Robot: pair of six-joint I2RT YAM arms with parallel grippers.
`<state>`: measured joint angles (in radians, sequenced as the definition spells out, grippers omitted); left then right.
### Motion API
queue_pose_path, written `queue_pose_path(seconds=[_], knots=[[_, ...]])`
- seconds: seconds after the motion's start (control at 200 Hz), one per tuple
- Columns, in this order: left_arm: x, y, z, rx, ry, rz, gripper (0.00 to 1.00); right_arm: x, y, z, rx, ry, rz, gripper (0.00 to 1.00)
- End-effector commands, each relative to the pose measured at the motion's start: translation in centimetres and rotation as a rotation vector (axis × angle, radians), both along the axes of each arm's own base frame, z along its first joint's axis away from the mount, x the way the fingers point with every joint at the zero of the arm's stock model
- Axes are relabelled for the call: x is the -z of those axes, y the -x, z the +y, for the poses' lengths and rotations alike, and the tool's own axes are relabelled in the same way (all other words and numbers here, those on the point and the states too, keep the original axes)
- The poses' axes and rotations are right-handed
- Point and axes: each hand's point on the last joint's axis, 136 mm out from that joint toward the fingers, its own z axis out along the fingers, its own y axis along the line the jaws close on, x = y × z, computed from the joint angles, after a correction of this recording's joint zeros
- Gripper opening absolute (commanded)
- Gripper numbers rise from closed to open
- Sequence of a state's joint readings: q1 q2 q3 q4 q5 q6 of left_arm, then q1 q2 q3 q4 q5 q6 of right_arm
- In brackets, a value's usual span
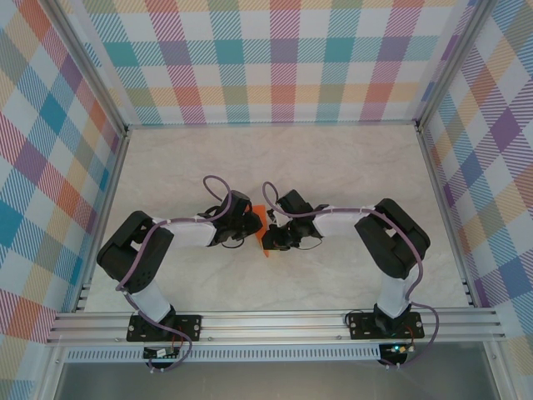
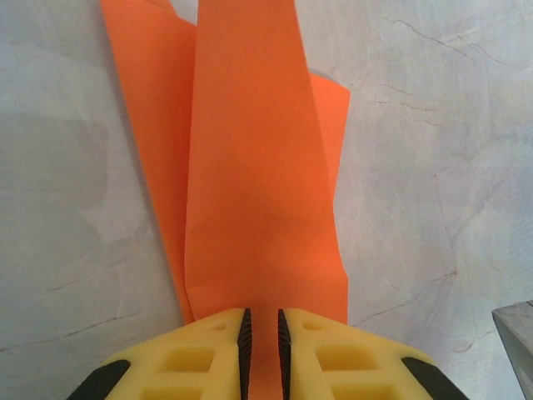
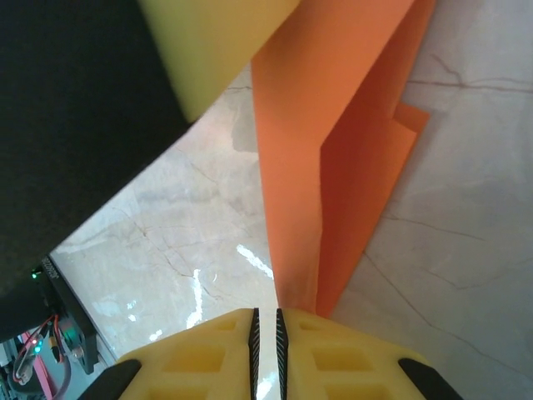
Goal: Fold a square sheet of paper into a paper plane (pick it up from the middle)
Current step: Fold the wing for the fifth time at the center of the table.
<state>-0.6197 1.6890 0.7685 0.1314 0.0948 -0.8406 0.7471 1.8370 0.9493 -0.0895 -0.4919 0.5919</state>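
The orange paper lies at the table's middle between both grippers, folded into a long narrow shape with layered flaps. In the left wrist view the paper stretches away from my left gripper. Its jaws stand a narrow slit apart on top of the sheet, with orange showing through the slit and nothing pinched edge-on. In the right wrist view the paper runs down to my right gripper and slips under its right finger. Those jaws are nearly closed, with bare table in the slit. The left gripper's yellow finger is at the paper's far end.
The marble-look tabletop spreads around the paper. Plaid walls stand behind it and to both sides. An aluminium frame rail runs along the near edge, where the arm bases are bolted. The two wrists sit close together at the centre.
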Motion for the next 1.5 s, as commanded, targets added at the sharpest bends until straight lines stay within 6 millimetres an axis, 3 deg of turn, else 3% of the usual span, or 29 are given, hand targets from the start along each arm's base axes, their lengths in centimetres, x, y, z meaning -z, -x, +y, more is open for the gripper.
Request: queue_pose_path(seconds=[0.0,0.725,0.955,1.04,1.495], knots=[[0.3,0.7,0.6,0.003,-0.022,0.007,0.19,-1.0,0.5,0.4,-0.020,-0.052,0.009,0.16],[2.2,1.6,1.7,-0.052,-0.034,0.048,0.17,2.0,1.6,0.7,-0.078,-0.015,0.071,0.16],[2.2,1.7,1.9,-0.057,-0.040,0.050,0.17,-1.1,1.5,0.8,-0.082,-0.054,-0.001,0.15],[2.2,1.6,1.9,-0.058,-0.039,0.050,0.17,-1.4,1.9,0.9,-0.091,-0.055,-0.002,0.15],[2.1,1.6,1.8,-0.057,-0.039,0.050,0.17,2.9,2.9,-0.1,-0.077,0.080,0.074,0.14]])
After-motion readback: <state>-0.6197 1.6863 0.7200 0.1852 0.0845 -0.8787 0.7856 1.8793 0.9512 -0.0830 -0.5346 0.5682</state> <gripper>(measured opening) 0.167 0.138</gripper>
